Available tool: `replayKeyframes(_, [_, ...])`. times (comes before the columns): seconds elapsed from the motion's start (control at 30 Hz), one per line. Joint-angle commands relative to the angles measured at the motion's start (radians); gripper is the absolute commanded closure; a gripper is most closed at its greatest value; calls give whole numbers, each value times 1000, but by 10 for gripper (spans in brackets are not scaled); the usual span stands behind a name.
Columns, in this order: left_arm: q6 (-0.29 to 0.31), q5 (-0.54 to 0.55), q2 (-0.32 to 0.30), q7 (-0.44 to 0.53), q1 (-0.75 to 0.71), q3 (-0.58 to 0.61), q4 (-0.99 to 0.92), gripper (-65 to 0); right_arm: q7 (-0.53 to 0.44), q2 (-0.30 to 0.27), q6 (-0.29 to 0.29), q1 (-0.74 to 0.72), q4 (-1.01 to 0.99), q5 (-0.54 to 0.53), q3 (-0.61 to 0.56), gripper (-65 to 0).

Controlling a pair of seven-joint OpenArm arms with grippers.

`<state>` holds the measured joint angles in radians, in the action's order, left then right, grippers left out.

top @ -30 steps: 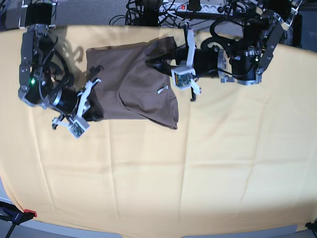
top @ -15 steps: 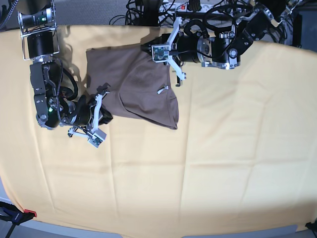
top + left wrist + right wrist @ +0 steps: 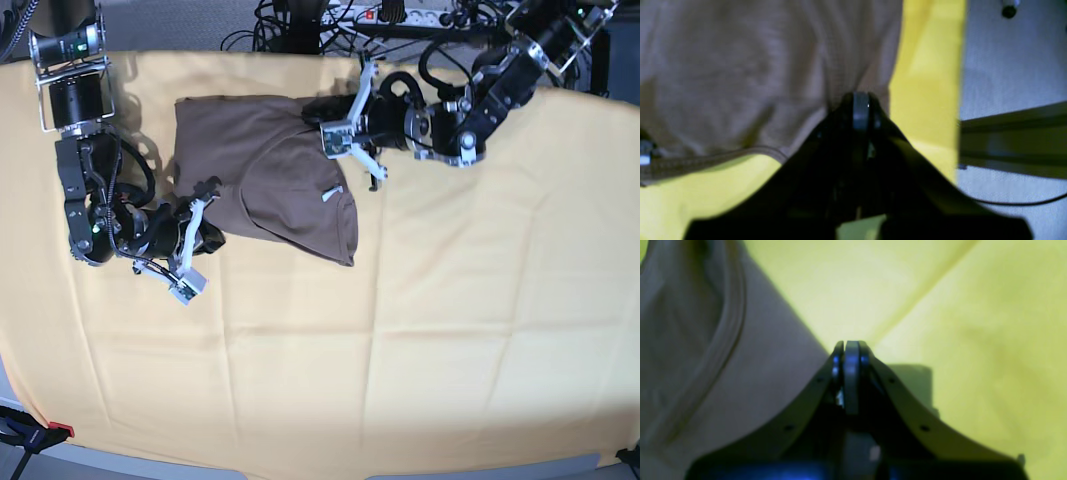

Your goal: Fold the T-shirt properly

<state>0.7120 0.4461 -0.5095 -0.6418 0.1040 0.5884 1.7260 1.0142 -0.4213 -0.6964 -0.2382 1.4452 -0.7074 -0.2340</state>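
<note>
Shirt (image 3: 268, 180) lies bunched and partly doubled over at the back of the yellow surface (image 3: 450, 320), a little left of the middle, well short of a neat fold. Both pincers look pressed together at its edges: left pincer (image 3: 861, 100) apparently pinching fabric, right pincer (image 3: 848, 350) beside the hem, grip unclear.

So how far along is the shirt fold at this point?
Partly done: the T-shirt lies bunched into a compact shape on the yellow cloth, layers overlapping unevenly. In hand: the left gripper and right gripper, both shut, sit at its edges. Left: squaring and flattening.
</note>
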Motion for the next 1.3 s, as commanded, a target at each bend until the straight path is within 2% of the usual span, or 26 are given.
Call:
replayKeyframes(0.0, [-14,-11,-6,11,31,-6,-14,0,3,-22,-2,-6,31,1,5,0])
replayKeyframes(0.2, [-14,11,0,37,134,-6,-83,0,-4,-77,-2,119,178,0,5,0])
replayKeyframes(0.33, [-14,10,0,45,228,-6,-137,0,-19,-92,-2,217,283,1,6,0])
replayKeyframes(0.43, [-14,-21,6,117,283,-6,-219,0,-18,-95,-2,287,374,2,15,0])
replayKeyframes(0.53, [-14,-57,40,205,336,-6,-346,0,-19,-94,54,351,451,2,58,0])
replayKeyframes(0.6, [-14,-57,75,220,366,-6,-426,0,-19,-94,85,394,481,3,111,0])
replayKeyframes(0.67, [-14,-55,98,214,387,-6,-471,0,-23,-85,132,433,493,12,181,0])
replayKeyframes(0.77, [-14,-26,95,186,406,-7,-464,0,-31,-58,246,478,495,56,312,0])
replayKeyframes(0.83, [-14,37,84,131,424,-7,-439,0,-31,-43,275,508,495,40,397,0])
replayKeyframes(0.9, [-14,125,67,85,442,-7,-407,0,-31,-39,245,536,495,-45,467,0])
replayKeyframes(1.0, [-14,260,28,26,463,-10,-352,0,-24,-29,129,566,496,-221,552,0])
replayKeyframes(1.1, [-14,403,-12,-110,462,-67,-278,0,52,8,17,575,497,-423,653,0])
replayKeyframes(1.13, [-14,465,-24,-166,460,-101,-252,0,91,23,-2,577,497,-504,690,0])
replayKeyframes(1.23, [-14,679,-60,-323,432,-231,-186,0,234,60,-2,584,497,-744,787,0])
replayKeyframes(1.27, [-14,740,-72,-367,409,-280,-167,0,285,61,-2,594,497,-776,804,0])
